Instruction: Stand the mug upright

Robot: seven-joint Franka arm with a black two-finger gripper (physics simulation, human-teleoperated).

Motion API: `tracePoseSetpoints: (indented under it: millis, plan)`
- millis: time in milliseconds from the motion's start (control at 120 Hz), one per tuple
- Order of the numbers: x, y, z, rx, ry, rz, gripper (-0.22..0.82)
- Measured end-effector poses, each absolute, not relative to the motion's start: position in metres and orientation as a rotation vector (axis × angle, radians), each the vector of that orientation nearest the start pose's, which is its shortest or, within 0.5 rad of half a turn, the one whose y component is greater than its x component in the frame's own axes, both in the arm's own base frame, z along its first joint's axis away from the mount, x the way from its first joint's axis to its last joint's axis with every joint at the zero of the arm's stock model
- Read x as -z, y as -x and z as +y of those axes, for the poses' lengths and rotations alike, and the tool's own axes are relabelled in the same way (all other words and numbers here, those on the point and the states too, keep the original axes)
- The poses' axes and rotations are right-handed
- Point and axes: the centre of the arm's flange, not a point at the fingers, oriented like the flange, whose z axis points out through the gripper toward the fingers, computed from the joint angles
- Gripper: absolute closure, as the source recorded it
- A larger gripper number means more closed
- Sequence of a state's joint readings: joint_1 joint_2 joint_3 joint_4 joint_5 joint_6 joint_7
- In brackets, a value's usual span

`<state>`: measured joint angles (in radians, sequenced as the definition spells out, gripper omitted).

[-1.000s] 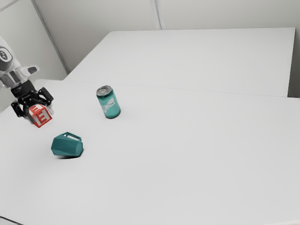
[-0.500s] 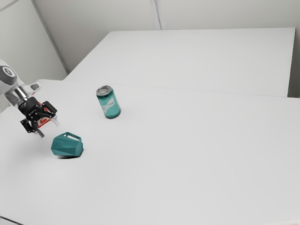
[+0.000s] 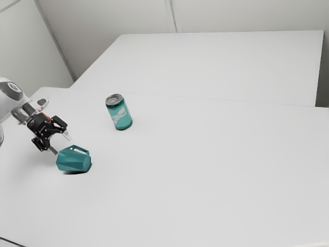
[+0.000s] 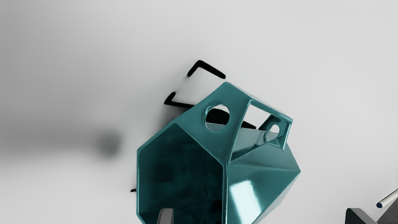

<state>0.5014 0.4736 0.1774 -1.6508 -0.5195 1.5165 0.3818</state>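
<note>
My black gripper [image 3: 60, 144] hangs at the exterior view's left, just beside the teal mug [image 3: 73, 160], which lies on its side on the white table with its handle upward. In the wrist view the open gripper [image 4: 259, 216] has its fingertips far apart. There the mug [image 4: 264, 183] turns its dark open mouth toward the camera, and one fingertip overlaps that mouth. Whether the finger touches the mug or only hangs over it, I cannot tell.
A teal can [image 3: 121, 116] with a silver top stands behind the mug, toward the middle of the table [image 3: 205, 170]. A red block [image 3: 43, 115] is mostly hidden behind the gripper. A thin rod [image 4: 387, 198] shows near one fingertip.
My gripper has come down and toward the exterior view's right, closer to the mug, and now covers most of the red block. The mug and can have stayed put.
</note>
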Motion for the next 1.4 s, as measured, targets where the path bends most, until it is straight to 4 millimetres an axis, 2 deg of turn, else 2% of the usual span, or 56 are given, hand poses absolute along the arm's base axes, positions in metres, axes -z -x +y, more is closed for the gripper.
tracePoseSetpoints:
  millis: [208,350,558,592,733,867,1008,1150,1308,1400]
  plan:
    - [-0.312,-0.515,0.325,0.332,-2.345,0.521,0.00]
    - [-0.294,-0.508,0.323,0.323,-2.266,0.548,0.00]
    - [-0.286,-0.506,0.318,0.310,-2.216,0.552,0.01]
    - [-0.286,-0.506,0.317,0.311,-2.212,0.551,0.07]
    - [-0.286,-0.505,0.317,0.311,-2.209,0.546,0.44]
    - [-0.287,-0.506,0.316,0.310,-2.210,0.539,0.63]
    - [-0.294,-0.511,0.312,0.303,-2.217,0.528,0.71]
    - [-0.312,-0.521,0.302,0.285,-2.238,0.504,0.76]
    - [-0.332,-0.535,0.277,0.298,-2.287,0.464,0.77]
    - [-0.348,-0.546,0.250,0.321,-2.373,0.413,0.78]
